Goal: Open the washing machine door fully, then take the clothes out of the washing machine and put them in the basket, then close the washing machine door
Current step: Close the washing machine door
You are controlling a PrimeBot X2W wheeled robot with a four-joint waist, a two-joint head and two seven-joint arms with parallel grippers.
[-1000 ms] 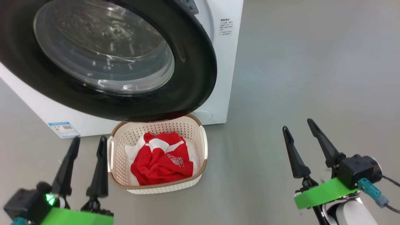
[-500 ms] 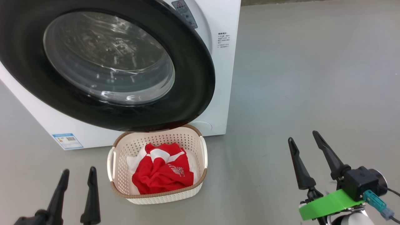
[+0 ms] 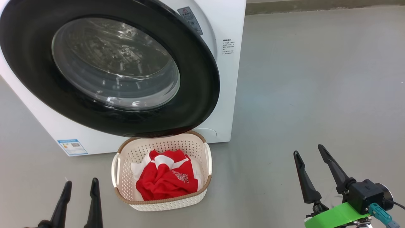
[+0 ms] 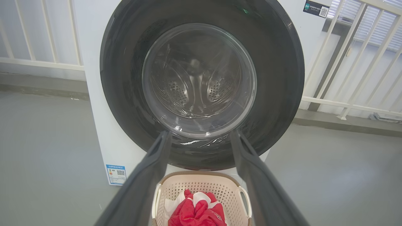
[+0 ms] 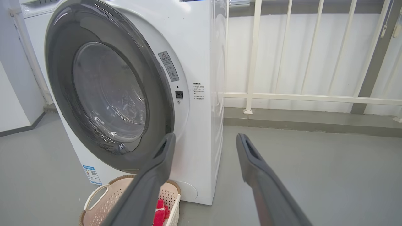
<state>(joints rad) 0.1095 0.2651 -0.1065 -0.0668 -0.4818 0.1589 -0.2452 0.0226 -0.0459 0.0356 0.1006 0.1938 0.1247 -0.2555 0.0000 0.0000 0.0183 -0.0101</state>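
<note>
The washing machine (image 3: 227, 95) is a white front-loader on a grey floor. The washing machine door (image 3: 196, 95), with its black rim and clear glass bowl, stands partly open; it is not latched. The steel drum shows through the glass (image 4: 198, 81). Just below the door, the basket (image 3: 161, 201) stands on the floor and holds the clothes (image 3: 164, 183), red with white panels. My left gripper (image 3: 81, 182) is open and empty to the left of the basket. My right gripper (image 3: 308, 149) is open and empty over bare floor, well to the right.
A white railing (image 5: 251, 62) runs behind and to the right of the machine, along a low grey kerb. A blue label (image 3: 72, 147) marks the machine's lower left corner. Grey floor (image 3: 316, 79) stretches open to the right.
The head camera has tilted, shifting the whole picture down. Beyond that shift, my left gripper has drawn back toward me, lower in view. My right gripper has drawn back slightly. Both stay open.
</note>
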